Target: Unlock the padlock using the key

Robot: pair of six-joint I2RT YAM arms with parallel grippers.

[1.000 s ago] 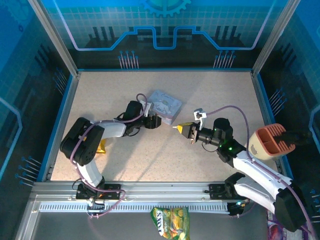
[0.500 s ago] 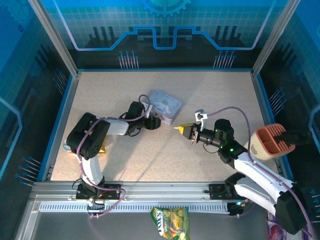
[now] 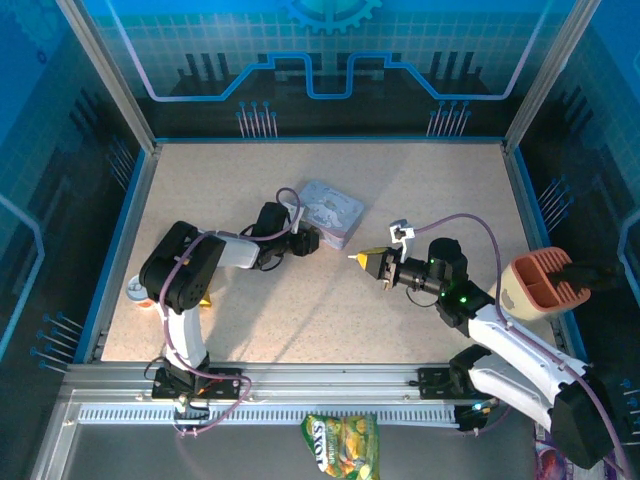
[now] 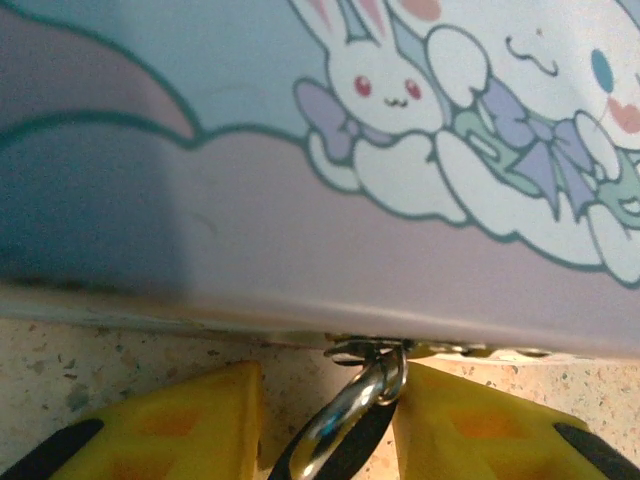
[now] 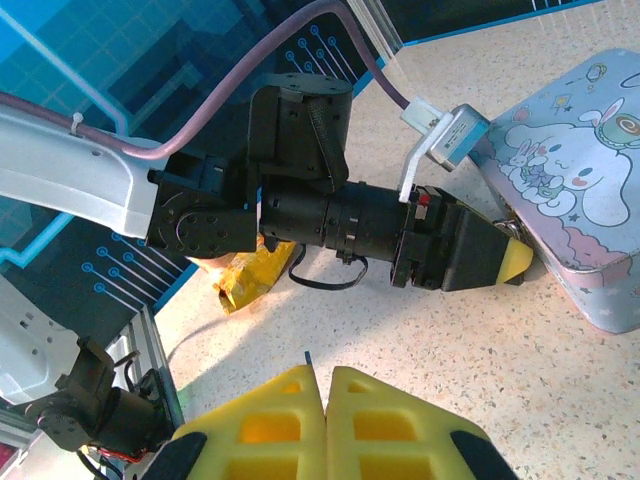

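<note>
From above, the left gripper (image 3: 316, 242) is pressed up to the near edge of the grey tin (image 3: 335, 208), which blocks anything beyond its tips. A yellow packet (image 3: 204, 294) lies back under its arm. The right gripper (image 3: 355, 259) hovers just to its right, tip pointing at it, the two close but apart. A peach slotted object (image 3: 540, 282) sits well behind that arm, and a snack bag (image 3: 340, 445) lies off the table's (image 3: 420, 190) near edge. In the left wrist view, the padlock (image 4: 350, 415) stands between the yellow fingers (image 4: 200, 420), its silver shackle hooked to a ring at the tin's bottom edge straight ahead. The jaws are drawn in narrow around it, one finger against the shackle, though I cannot tell whether it is truly gripped. In the right wrist view, the right fingers are pressed together. A thin dark sliver (image 5: 307, 358) pokes from their seam (too small to identify), and the left claw lies ahead against the tin.
</note>
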